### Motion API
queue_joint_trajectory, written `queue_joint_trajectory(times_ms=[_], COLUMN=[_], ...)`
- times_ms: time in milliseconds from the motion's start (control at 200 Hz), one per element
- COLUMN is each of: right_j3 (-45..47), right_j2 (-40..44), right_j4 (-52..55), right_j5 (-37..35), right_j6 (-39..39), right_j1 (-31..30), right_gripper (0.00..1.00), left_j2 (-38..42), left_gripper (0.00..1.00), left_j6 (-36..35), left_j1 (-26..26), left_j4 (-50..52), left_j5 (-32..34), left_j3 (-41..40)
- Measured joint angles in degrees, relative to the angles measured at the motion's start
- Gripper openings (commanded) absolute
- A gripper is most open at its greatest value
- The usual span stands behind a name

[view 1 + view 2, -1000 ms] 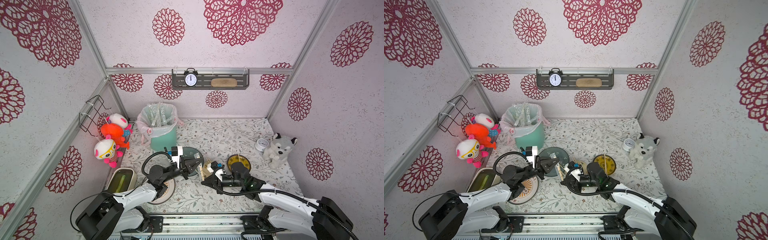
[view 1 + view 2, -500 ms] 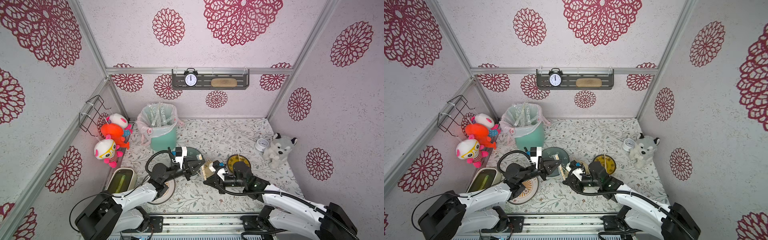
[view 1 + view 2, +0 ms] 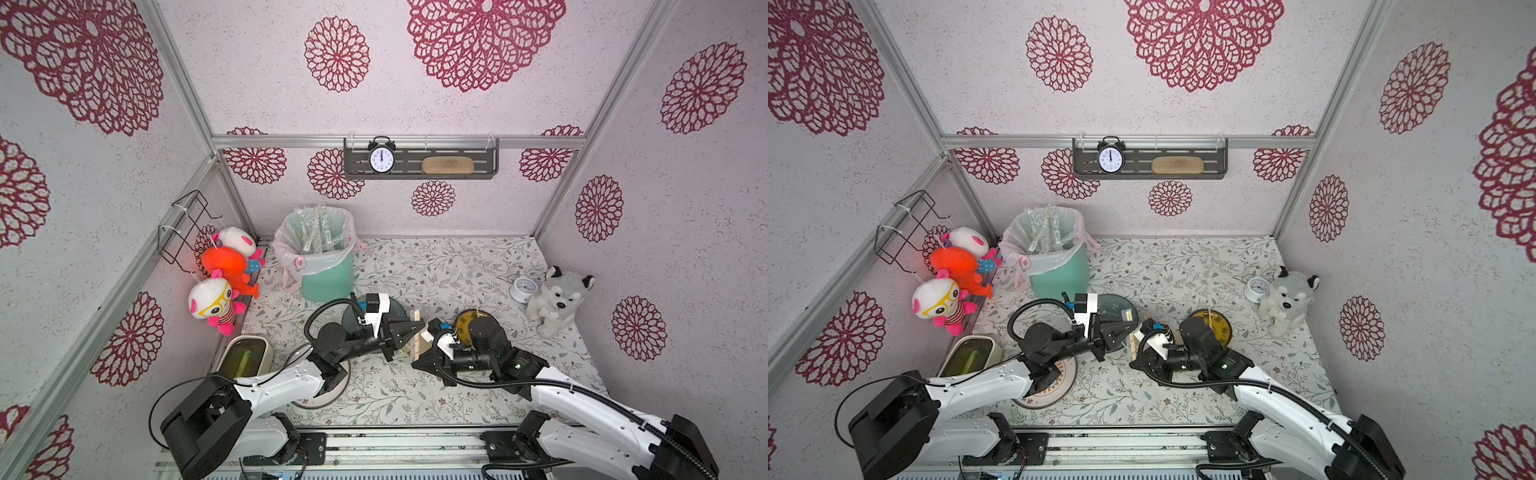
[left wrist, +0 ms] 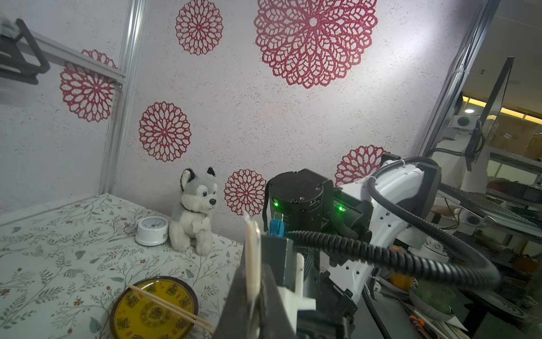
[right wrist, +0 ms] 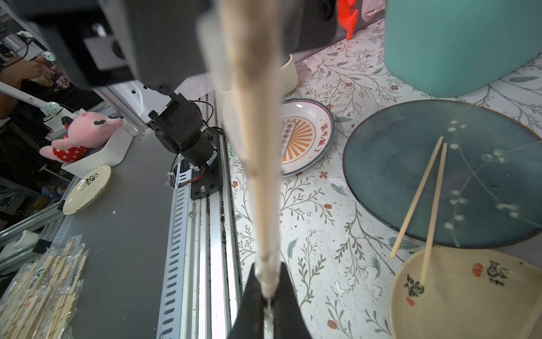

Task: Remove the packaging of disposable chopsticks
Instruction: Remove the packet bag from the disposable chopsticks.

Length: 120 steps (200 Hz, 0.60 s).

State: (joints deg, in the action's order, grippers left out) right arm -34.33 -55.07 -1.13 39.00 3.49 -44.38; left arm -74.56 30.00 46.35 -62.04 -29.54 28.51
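Note:
A pair of disposable chopsticks [image 5: 255, 141] in clear packaging [image 4: 252, 252] is held in the air between my two grippers over the middle of the table. My left gripper [image 3: 417, 327] [image 4: 252, 281] is shut on one end of the wrapped pair. At the other end, my right gripper [image 3: 415, 363] [image 5: 267, 273] is shut on the clear tip of the packaging just past the stick ends. Empty sleeves [image 3: 320, 232] stand in the lined teal bin [image 3: 328, 278]. Bare chopsticks [image 5: 425, 199] rest from the dark blue plate [image 5: 410, 164] onto a cream bowl [image 5: 469, 296]. Another bare pair [image 4: 170, 305] lies on the yellow plate [image 4: 146, 317].
A white plate with an orange pattern [image 5: 305, 138] lies under my left arm, beside a cream container [image 3: 245, 357]. A plush husky [image 3: 557, 299] and a small white clock [image 3: 523, 289] sit at the right wall. Plush toys [image 3: 224, 282] hang on the left wall.
My left gripper has moved to the right, closer to my right gripper, with the wrapped pair still between them. Both grippers stay shut.

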Motion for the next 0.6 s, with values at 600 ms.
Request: queue_joint_trajectory(times_ms=[600], right_j3=[-10.32], right_j2=[1.79], right_j4=[12.50], right_j5=[-1.40], right_j6=[-4.04], right_j1=[2.29], right_gripper=[0.00], left_j2=[4.35], left_gripper=[0.00], left_j6=[-5.14], left_j1=[-2.14], left_j4=[10.56], left_j5=[-2.38], left_j3=[6.97])
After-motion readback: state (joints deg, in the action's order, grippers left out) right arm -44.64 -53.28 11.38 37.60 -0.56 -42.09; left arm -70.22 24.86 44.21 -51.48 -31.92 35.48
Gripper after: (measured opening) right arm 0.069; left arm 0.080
